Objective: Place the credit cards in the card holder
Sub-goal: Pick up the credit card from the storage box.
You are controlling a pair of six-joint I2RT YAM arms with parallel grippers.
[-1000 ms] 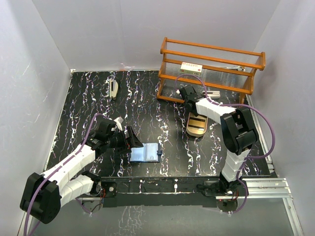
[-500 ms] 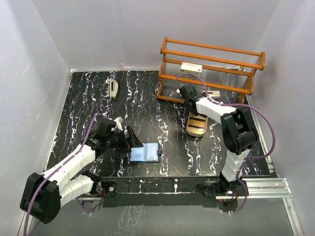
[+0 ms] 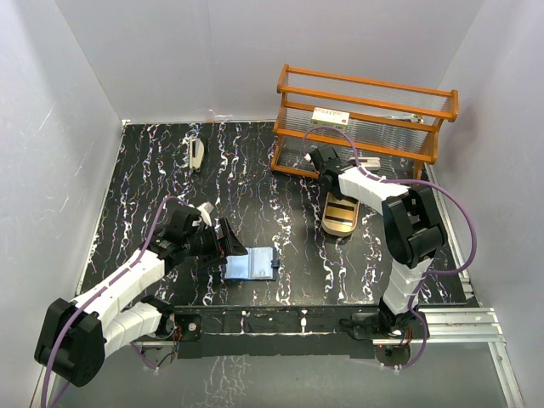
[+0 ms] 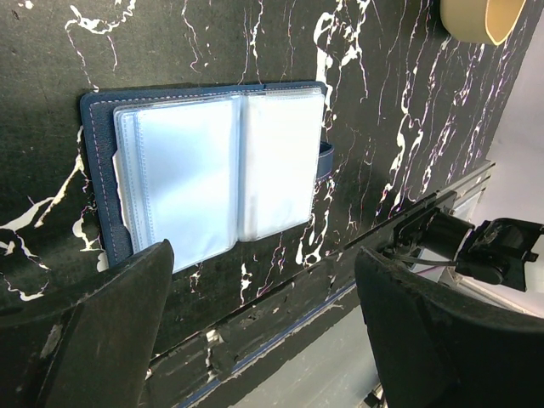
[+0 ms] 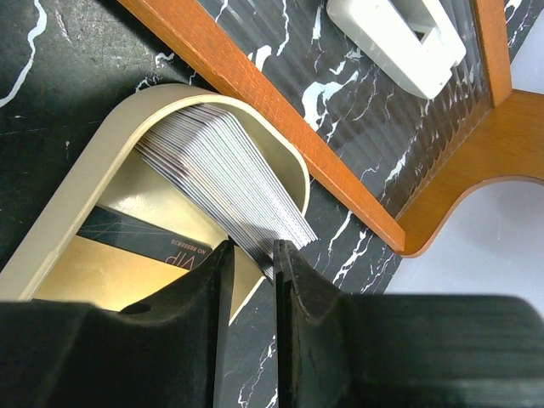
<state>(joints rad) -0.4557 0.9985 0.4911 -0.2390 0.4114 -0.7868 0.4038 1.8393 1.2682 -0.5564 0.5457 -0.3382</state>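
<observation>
The card holder [image 4: 217, 174] lay open, apparently holding 0 cards. The left tool [image 4: 263, 272] gaped above it; the right tool [image 5: 252, 255] narrowly straddled the credit cards [image 5: 225, 166] in the tray [image 5: 93, 178], grip unclear.

The right gripper [image 5: 253, 253] is closing. Its two fingers [image 5: 195, 289] are drawing together around one corner of the fanned stack of cards [image 5: 225, 157], which is standing in the gold tray [image 5: 81, 191] toward the right edge of the table [image 3: 255, 170]. Only a thin dark slit is remaining between the fingers, with the card edges inside it. Whether they are already pinching the cards cannot be told. In the top view, the right arm's wrist is staying in place, near the wooden rack [image 3: 365, 127] in the far right corner.
</observation>
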